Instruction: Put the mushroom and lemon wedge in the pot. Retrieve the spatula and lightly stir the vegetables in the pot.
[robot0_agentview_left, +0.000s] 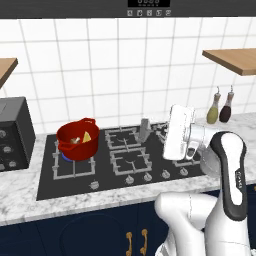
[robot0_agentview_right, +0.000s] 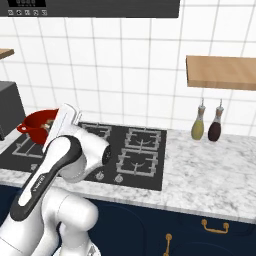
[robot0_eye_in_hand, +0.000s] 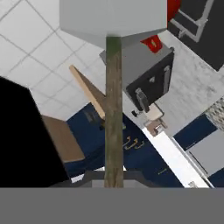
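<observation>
Red pot (robot0_agentview_left: 77, 140): glossy, on the rear left burner of the black stove (robot0_agentview_left: 120, 155), seen from the left base view.
Lemon wedge (robot0_agentview_left: 87, 136): bright yellow, inside the pot against its right wall.
Mushroom (robot0_agentview_left: 75, 141): pale tan lump inside the pot, just left of the lemon wedge.
Spatula (robot0_agentview_left: 144, 129): grey blade upright above the stove's middle, right of the pot and apart from it.
Gripper (robot0_agentview_left: 162, 134): to the spatula's right; the white hand hides the fingers.
Right base view: the pot (robot0_agentview_right: 39, 123) sits at the stove's (robot0_agentview_right: 145, 152) far left, partly behind the white arm.
Hand view: the spatula's (robot0_eye_in_hand: 113, 87) brown handle rises from between the fingertips of the gripper (robot0_eye_in_hand: 113, 183) to its light-grey blade at the top; the jaws are clamped on the handle.
</observation>
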